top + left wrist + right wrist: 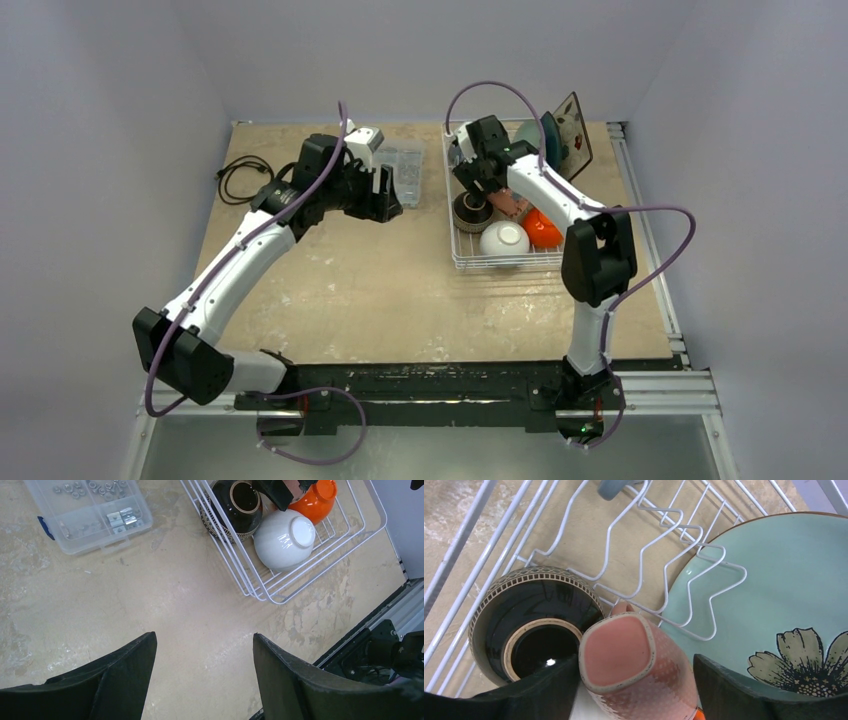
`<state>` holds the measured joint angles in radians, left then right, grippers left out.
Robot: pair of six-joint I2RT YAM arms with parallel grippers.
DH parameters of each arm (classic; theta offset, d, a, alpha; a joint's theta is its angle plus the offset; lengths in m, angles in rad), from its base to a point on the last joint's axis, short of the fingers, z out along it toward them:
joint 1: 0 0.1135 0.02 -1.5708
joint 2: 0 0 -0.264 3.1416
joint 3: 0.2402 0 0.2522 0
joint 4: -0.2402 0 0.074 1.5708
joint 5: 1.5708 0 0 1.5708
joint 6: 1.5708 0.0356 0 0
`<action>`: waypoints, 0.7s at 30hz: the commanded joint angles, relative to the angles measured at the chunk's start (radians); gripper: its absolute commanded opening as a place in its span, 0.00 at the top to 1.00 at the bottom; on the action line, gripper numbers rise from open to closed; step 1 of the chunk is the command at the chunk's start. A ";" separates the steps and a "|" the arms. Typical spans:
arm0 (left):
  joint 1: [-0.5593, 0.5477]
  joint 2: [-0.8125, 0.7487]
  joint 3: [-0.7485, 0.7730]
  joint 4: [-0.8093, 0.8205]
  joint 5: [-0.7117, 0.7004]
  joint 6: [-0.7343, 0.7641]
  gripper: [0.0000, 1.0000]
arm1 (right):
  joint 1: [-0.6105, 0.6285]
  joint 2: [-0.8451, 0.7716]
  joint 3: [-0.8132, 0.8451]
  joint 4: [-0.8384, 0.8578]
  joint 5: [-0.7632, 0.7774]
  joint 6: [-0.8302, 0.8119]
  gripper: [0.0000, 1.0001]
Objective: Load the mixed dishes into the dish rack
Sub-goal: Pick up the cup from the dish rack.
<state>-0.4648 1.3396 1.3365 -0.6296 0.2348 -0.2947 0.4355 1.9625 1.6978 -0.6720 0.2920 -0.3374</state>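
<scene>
I have the dish rack [505,268] on the right half of the counter [380,290]. The compartment box [405,170] sits just left of its far end, and a cable [240,175] lies further left. In the rack's near end lie 3 bowls: left bowl [472,210], near bowl [504,240], right bowl [543,230]. The mug [634,665] stands just beside the left bowl. Behind it, the round plate [784,580] stands on edge, and a square plate [573,135] leans at the rack's far right corner.

The white wire dish rack [505,267] sat on the right half of the surface. At its far end the pale green flowered plate [784,580], the dark teal plate [549,132] and the cream floral plate [573,135] stood on edge. Nearer, the brown bowl [531,625] and the white bowl [285,537] lay upside down with the orange bowl [316,502] beside them. The salmon-pink mug [624,665] stood base up just beside the brown bowl. Only an edge of the grey-blue mug [613,487] showed.
</scene>
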 commanded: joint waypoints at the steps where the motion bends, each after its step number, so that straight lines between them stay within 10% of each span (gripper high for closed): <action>1: 0.005 0.005 0.002 0.041 0.024 -0.004 0.31 | -0.012 -0.016 0.015 0.017 0.014 -0.011 0.25; 11: 0.005 0.018 0.003 0.041 0.033 -0.003 0.31 | -0.038 0.045 0.033 0.000 -0.115 -0.041 0.22; 18: 0.006 0.027 0.004 0.041 0.039 -0.004 0.31 | -0.037 0.016 0.032 0.012 -0.121 -0.073 0.87; 21: 0.005 0.030 0.004 0.041 0.043 -0.006 0.31 | -0.036 -0.031 0.025 0.039 -0.121 -0.076 0.98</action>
<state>-0.4648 1.3651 1.3365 -0.6243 0.2584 -0.2955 0.4049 1.9892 1.7187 -0.6468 0.1864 -0.3988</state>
